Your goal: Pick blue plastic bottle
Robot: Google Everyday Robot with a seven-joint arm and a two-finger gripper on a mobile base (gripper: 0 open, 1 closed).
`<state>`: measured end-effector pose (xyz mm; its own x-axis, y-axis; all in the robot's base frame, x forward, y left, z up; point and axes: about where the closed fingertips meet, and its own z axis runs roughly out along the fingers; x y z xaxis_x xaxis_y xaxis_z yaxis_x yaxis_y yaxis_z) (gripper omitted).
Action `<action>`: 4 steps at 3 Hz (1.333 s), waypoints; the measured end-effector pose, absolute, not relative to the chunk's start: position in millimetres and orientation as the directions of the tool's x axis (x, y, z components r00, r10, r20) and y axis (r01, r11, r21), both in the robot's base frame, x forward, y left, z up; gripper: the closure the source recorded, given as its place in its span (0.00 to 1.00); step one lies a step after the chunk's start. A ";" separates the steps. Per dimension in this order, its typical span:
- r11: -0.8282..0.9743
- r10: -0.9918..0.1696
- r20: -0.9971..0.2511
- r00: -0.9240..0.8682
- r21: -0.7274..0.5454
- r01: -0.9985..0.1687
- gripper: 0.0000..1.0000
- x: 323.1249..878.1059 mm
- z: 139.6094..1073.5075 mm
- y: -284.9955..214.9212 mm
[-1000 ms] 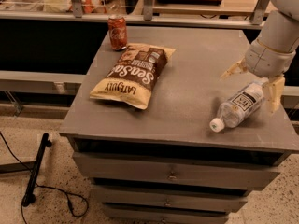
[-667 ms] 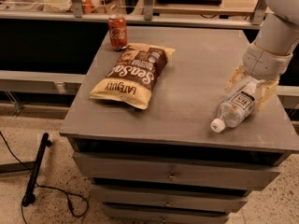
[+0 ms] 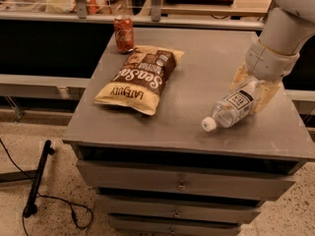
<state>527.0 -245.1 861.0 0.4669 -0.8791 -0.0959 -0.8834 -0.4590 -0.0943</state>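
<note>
The blue plastic bottle is clear and ribbed, with a white cap and a white label. It lies on its side at the right of the grey cabinet top, cap pointing to the front left. My gripper is down over the bottle's rear end, with one yellowish finger on its far side and the other on its near right side. The fingers press against the bottle, which still rests on the top. The bottle's base is hidden by the gripper.
A red-brown soda can stands at the back left corner. A chip bag lies left of centre. The cabinet's right edge is close to the gripper. A counter with clutter runs behind. A cable and a stand lie on the floor at left.
My gripper has moved slightly left, and its fingers have closed in around the bottle's rear end. The bottle has shifted a little to the left.
</note>
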 end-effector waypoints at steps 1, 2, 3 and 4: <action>-0.313 -0.928 -0.158 0.336 -0.155 -0.937 1.00 520.9 894.1 -236.2; -0.114 -0.937 -0.308 0.164 -0.174 -0.978 1.00 511.5 921.7 -251.3; 0.081 -0.864 -0.504 0.016 -0.170 -0.982 1.00 511.3 940.8 -254.9; 0.199 -0.734 -0.676 -0.061 -0.129 -0.971 1.00 516.9 959.0 -233.5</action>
<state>516.9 -233.5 959.0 -0.0606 -0.7342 -0.6762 -0.9715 0.1990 -0.1290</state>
